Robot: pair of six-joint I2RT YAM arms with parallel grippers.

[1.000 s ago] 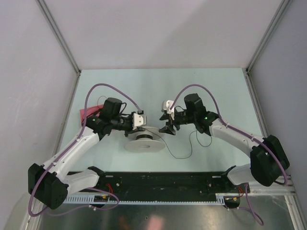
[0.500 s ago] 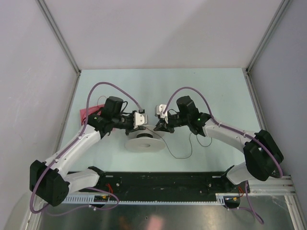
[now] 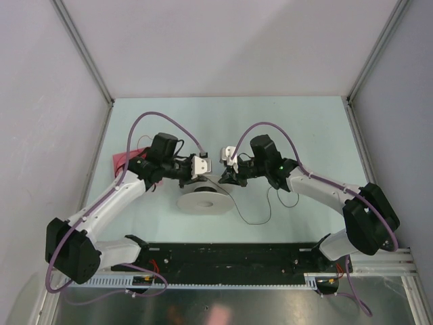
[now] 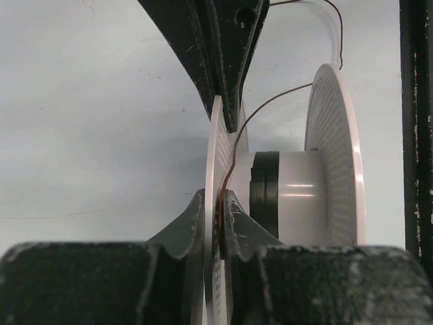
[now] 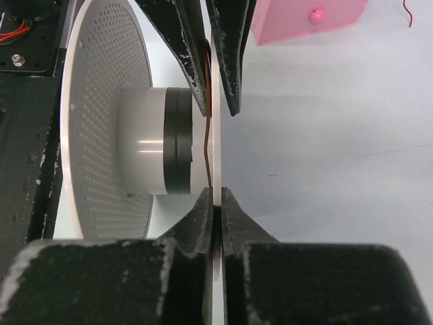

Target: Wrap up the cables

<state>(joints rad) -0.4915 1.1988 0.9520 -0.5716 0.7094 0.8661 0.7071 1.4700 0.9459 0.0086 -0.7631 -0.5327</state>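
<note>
There are two arms and two grippers, one pale spool (image 5: 139, 145) with two discs, one pink box (image 5: 308, 17) and one loose cable (image 5: 204, 149) that I can follow. The spool sits mid-table between the arms. Its axle runs from near to far, with one disc toward the black rail (image 4: 416, 169) at the arms' feet and the other away from it.

The left gripper (image 4: 216, 196) is drawn in narrow on the rim of the far disc. The right gripper (image 5: 215, 193) is pinched tight on that same disc from the opposite side.

The reddish-brown cable lies along the inner face of the far disc and runs left to right, from one pair of fingers to the other. From above, its free length leaves the spool's right side, trails toward the near right, then bends back up beside the right arm in an open U. A dark band circles the hub.
</note>
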